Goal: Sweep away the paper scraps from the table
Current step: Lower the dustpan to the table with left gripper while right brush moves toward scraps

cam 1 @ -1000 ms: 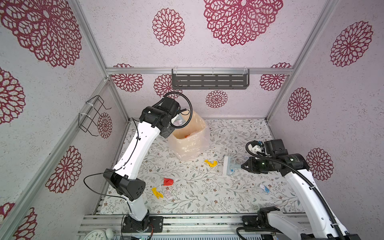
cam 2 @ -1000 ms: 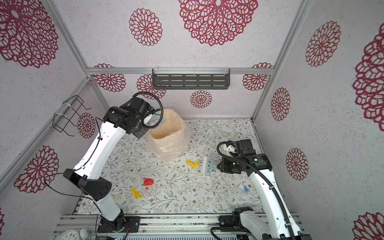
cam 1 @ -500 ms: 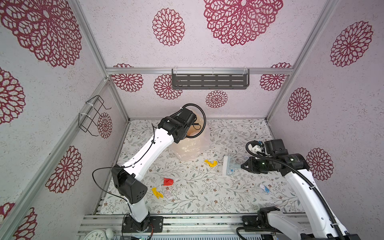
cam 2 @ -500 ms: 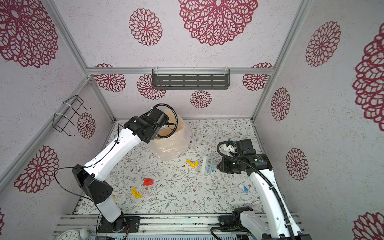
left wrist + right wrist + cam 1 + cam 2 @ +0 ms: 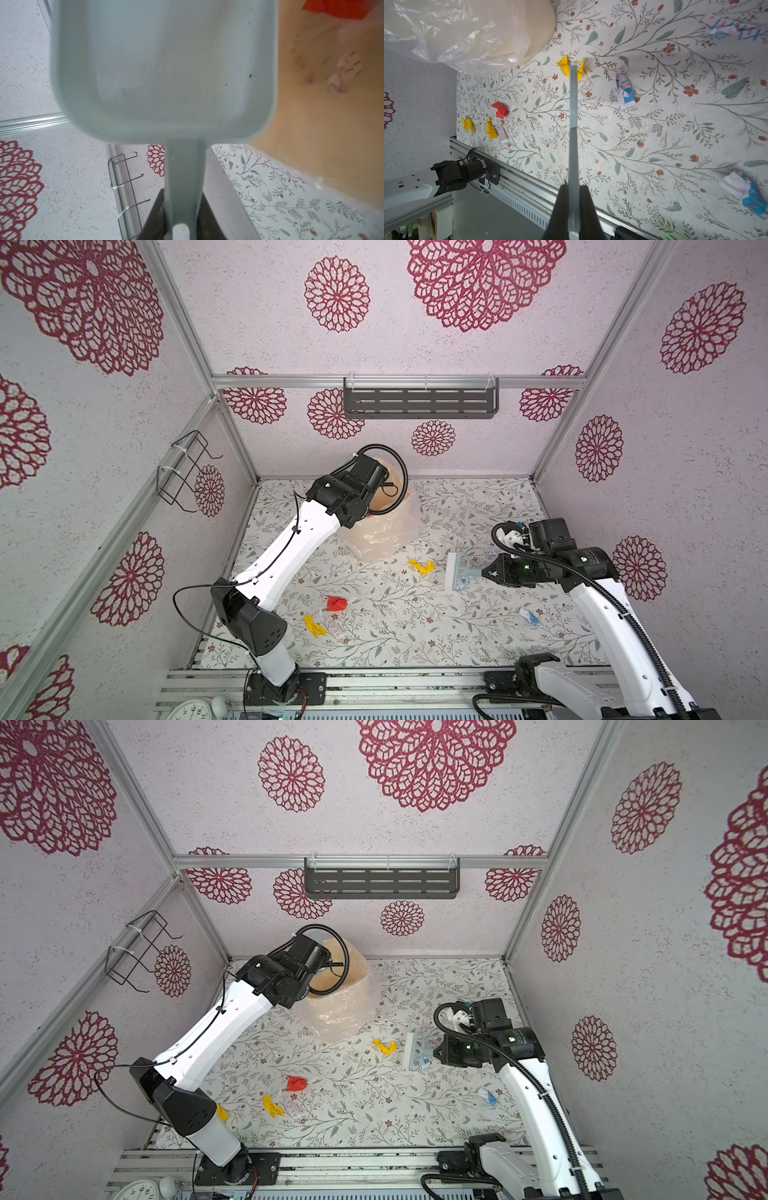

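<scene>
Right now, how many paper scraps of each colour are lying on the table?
Yellow scraps: 3
Red scrap: 1
White printed scraps: 4
Total: 8

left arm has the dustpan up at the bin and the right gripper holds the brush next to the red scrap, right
No: the brush held by the right gripper sits next to a yellow scrap, not the red scrap, which lies apart from it. Both top views show it. The left gripper does hold the dustpan at the bin.
</scene>
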Controlling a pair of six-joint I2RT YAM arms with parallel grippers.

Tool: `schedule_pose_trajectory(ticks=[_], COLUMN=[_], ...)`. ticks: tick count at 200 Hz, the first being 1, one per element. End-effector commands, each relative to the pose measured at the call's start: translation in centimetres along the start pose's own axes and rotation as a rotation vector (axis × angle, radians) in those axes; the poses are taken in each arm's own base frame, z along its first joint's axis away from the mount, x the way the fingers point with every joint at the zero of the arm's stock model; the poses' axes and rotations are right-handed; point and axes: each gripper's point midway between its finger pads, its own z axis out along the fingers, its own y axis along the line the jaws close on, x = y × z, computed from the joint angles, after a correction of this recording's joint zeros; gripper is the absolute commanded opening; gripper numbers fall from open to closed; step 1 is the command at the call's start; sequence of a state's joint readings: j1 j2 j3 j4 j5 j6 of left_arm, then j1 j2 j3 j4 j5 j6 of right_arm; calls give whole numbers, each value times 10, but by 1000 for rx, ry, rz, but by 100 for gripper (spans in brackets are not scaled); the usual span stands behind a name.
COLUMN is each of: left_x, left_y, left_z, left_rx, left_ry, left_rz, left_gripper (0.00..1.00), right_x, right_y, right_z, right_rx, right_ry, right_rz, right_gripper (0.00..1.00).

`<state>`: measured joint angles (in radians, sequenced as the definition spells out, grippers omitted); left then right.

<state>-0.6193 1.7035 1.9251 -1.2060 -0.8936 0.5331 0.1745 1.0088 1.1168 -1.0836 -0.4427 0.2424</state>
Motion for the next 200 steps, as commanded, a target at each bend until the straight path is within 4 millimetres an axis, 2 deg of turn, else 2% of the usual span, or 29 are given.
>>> schedule_pose_trajectory(ticks=[1,19,36,64,89,156,200], left_x=[-10,-21,-34,-52,-59,-54,-44], left_y=[17,11,-1,-36,-70,-170,-248], left_z=[-32,-54,-76,-107,-128,-163,-168], left_rx=[72,167,264,441,561,834,1016], left_ry=[-134,-220,-310,-400,-416,-363,-312], left_rz=[-188,-267,-323,-370,-366,-354,-382], left_gripper=[0,0,0,0,0,0,0], right_x=[-7,-12,-17,-28,-35,-59,-67], right_y=[0,-8,-16,-26,-36,-62,-64], right_z=[-15,-22,-27,-33,-33,-28,-12], right_rx=[42,107,168,246,306,470,546], right_ry=[-34,-45,-60,-89,-104,-88,-34], right_rz=[-53,-83,-106,-135,-154,-220,-298], right_gripper=[0,0,0,0,0,0,0])
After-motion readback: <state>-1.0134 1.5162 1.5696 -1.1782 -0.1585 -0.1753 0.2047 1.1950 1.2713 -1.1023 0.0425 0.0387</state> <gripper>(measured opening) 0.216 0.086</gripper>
